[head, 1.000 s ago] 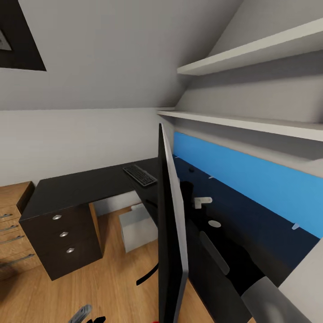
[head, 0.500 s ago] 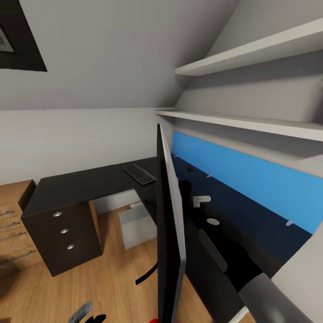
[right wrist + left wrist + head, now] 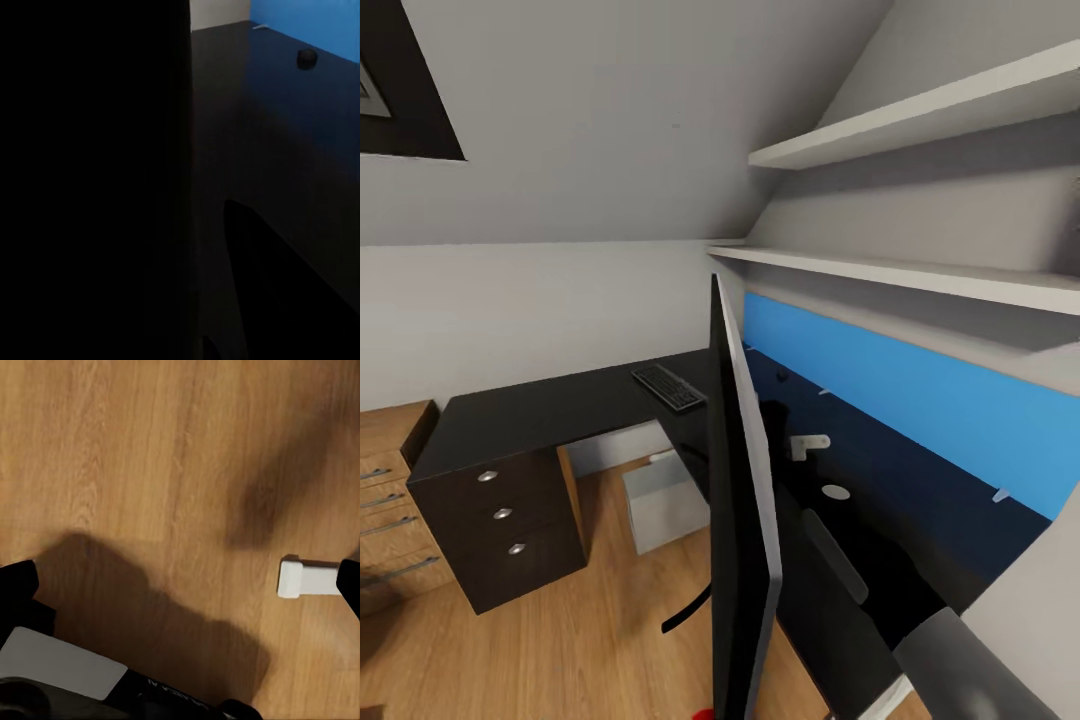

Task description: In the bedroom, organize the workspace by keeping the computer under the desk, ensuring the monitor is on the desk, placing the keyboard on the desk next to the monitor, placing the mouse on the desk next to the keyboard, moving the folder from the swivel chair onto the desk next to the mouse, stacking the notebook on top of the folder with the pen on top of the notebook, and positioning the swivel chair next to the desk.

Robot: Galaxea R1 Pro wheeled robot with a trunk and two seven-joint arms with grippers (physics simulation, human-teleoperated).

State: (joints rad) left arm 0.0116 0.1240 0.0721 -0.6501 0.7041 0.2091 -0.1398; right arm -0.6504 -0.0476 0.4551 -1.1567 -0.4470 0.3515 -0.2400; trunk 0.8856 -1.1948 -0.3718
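Edge-on, the monitor [image 3: 738, 500] hides much of the black table [image 3: 540, 415], its base cut off; finger state cannot be told.

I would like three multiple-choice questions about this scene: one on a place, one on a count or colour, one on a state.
1. Where does the keyboard lie?
A. on the floor
B. on the desk
C. on a wall shelf

2. How many round silver knobs does the drawer unit show?
A. one
B. three
C. five

3. How does the monitor stand in the head view?
A. upright, seen edge-on
B. lying flat, screen up
C. face down on the floor

Answers:
1 B: the keyboard rests on the black desktop near the corner.
2 B: three knobs sit one above the other.
3 A: the monitor shows as a thin vertical slab.
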